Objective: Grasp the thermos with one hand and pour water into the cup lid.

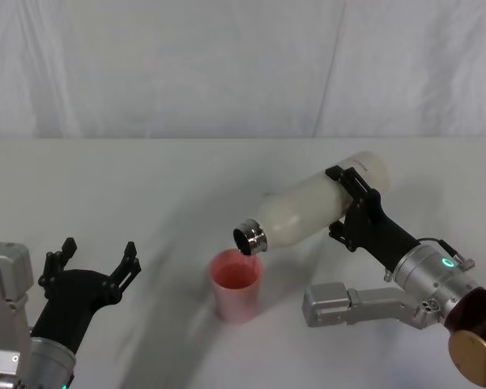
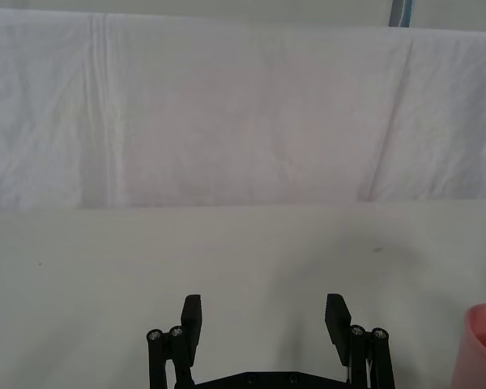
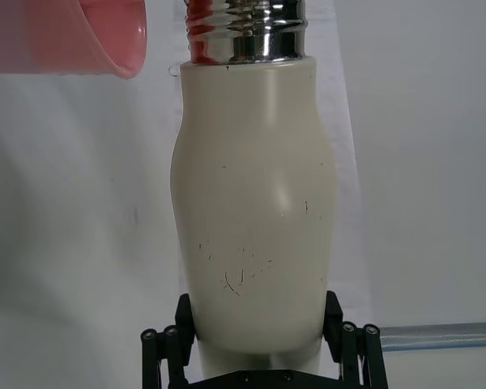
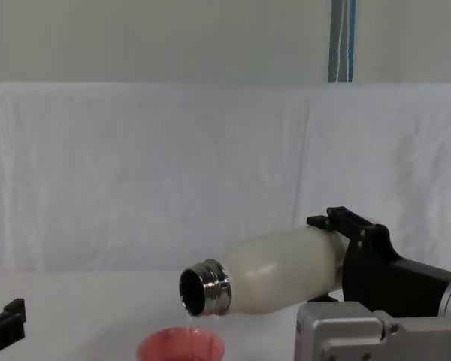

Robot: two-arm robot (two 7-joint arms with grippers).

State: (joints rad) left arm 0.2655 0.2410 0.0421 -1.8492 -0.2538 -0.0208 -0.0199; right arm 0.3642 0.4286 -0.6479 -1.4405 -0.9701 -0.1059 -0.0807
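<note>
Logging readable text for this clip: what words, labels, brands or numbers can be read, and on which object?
Thermos: a faint line of grey print near its base, by the right pincer, too small and blurred to read.
Cup lid: no text.
Left pincer, open and idle at the table's left: no text.
Nothing else legible.

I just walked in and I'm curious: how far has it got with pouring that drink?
Done: the right gripper has grasped the thermos and tipped it nearly flat. In hand: its steel neck hangs over the pink cup lid, with a thin trickle apparently falling. Left: finishing the pour and righting the thermos. The left gripper waits open, aside.
</note>
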